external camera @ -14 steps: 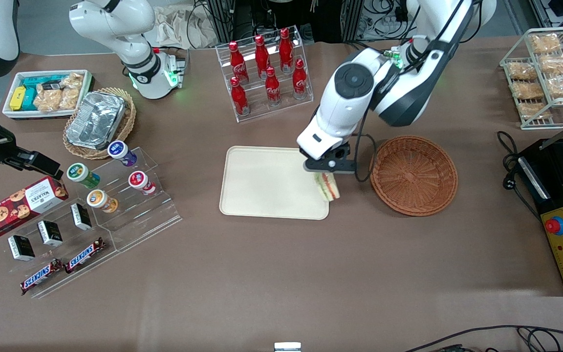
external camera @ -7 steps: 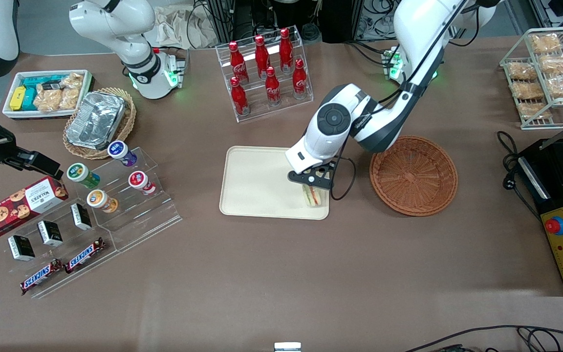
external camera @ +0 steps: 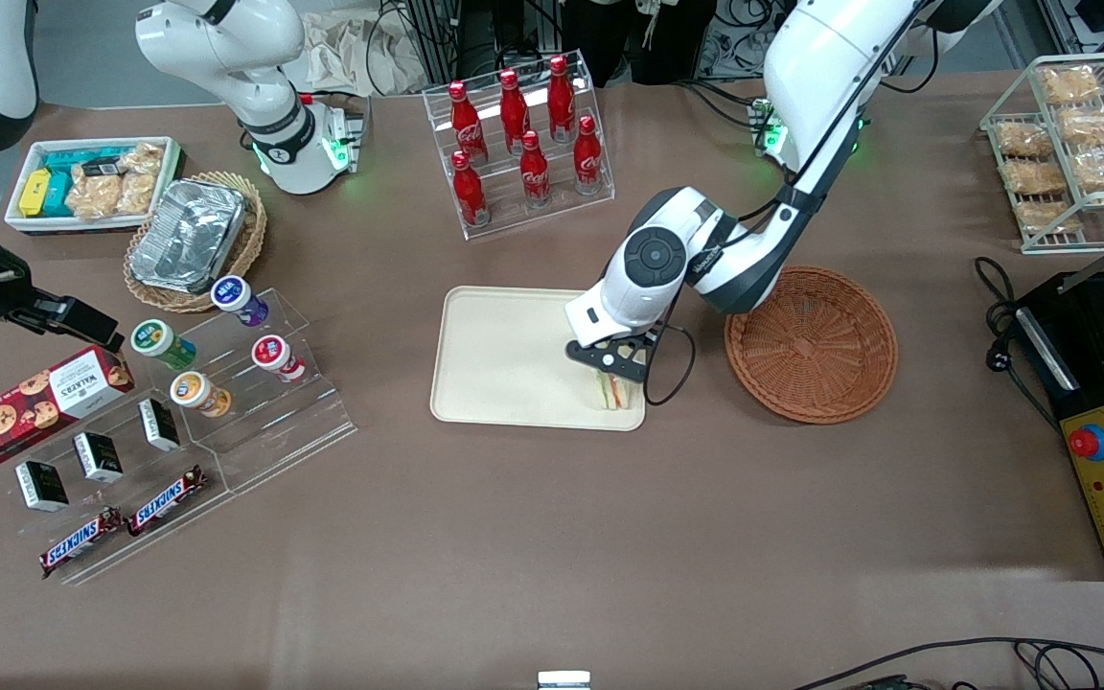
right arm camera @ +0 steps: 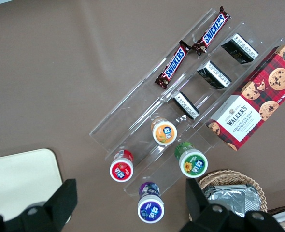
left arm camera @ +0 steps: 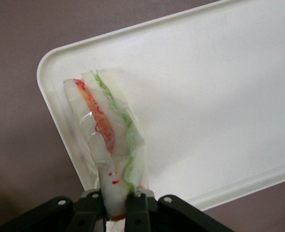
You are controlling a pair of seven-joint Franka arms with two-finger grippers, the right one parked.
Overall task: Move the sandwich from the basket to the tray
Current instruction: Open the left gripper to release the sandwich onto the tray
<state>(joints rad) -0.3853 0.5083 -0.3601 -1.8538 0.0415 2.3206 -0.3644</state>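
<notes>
The tool [external camera: 612, 372], clamped on the sandwich [external camera: 612, 390], lowers it upright onto the tray [external camera: 504, 355] beside the emptied basket [external camera: 811, 343].

You are looking at a tabletop [external camera: 533, 537] covered edge to edge in a plain matte brown surface, evenly lit with only soft shadows. Past its farthest edge from the front camera, a grey floor [external camera: 97, 57] shows, along with dark equipment frames [external camera: 437, 38] and tangled black cables [external camera: 753, 29]. A crumpled pale cloth [external camera: 351, 48] lies there too. Toward the working arm's end, a black cable [external camera: 998, 321] loops across the brown surface, and another cable [external camera: 993, 652] trails along the edge nearest the front camera.
</notes>
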